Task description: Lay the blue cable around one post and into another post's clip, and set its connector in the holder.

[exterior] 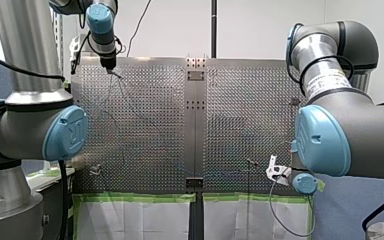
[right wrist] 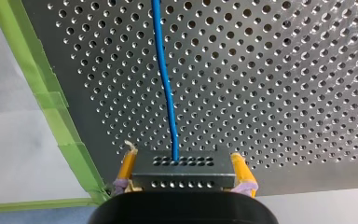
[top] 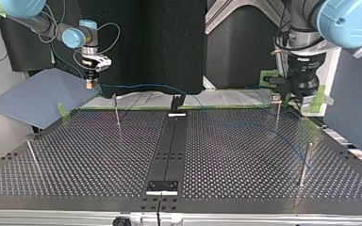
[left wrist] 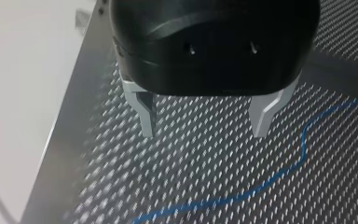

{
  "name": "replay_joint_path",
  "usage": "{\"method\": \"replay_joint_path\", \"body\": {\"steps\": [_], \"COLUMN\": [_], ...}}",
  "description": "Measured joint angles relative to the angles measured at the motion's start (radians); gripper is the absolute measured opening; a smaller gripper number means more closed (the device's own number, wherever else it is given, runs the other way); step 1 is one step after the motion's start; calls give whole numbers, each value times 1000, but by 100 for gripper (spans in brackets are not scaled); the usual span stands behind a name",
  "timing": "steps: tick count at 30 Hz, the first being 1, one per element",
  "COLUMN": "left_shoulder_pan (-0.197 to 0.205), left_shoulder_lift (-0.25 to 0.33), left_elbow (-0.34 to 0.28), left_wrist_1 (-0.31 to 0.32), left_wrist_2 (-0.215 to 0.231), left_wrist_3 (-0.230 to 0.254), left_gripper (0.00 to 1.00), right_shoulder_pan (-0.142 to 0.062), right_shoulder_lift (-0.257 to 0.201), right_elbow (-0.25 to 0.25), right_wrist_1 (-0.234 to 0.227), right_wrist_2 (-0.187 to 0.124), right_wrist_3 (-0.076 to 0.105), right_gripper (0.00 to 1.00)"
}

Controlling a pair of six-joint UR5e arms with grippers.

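Holding the connector [right wrist: 182, 176] by its two short sides, with the yellow pads [right wrist: 128, 163] of the right gripper [right wrist: 182, 164] clamped on it. Treat as a small, rigid, light block: safe to pinch across the flat sides, likely to twist if caught by a corner.

Trailing from its front face across the perforated table [right wrist: 284, 70]: the blue cable [right wrist: 165, 79], thin, limp and slightly springy, judging by its waves. Expect sag, and slipping off a post unless held lightly taut. In the top view, traceable from the right gripper toward the table's middle, near a thin post [top: 116, 109]; contact with it not discernible.

Left gripper [left wrist: 204, 131]: metal fingers [left wrist: 147, 116] apart, nothing between, close above the table, cable lying just ahead. Take hold mid-run there to steer; avoid hard tugs at the connector joint.
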Motion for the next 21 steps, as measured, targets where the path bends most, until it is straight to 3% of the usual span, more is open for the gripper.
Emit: {"method": "replay_joint_path", "body": {"steps": [10, 21], "left_shoulder_pan": [-85, -178], "left_shoulder_lift": [-55, -147], "left_elbow": [-92, -170], "left_wrist_1": [92, 185], "left_wrist_2": [85, 15], "left_wrist_3": [-61, -106], "left_gripper": [100, 100], "right_shoulder_pan": [1, 3], "right_shoulder_lift": [0, 0], "right_elbow": [0, 0], "right_wrist_1": [3, 3], "right_wrist_2": [0, -2], "right_wrist_3": [-6, -8], "right_gripper": [0, 0]}}
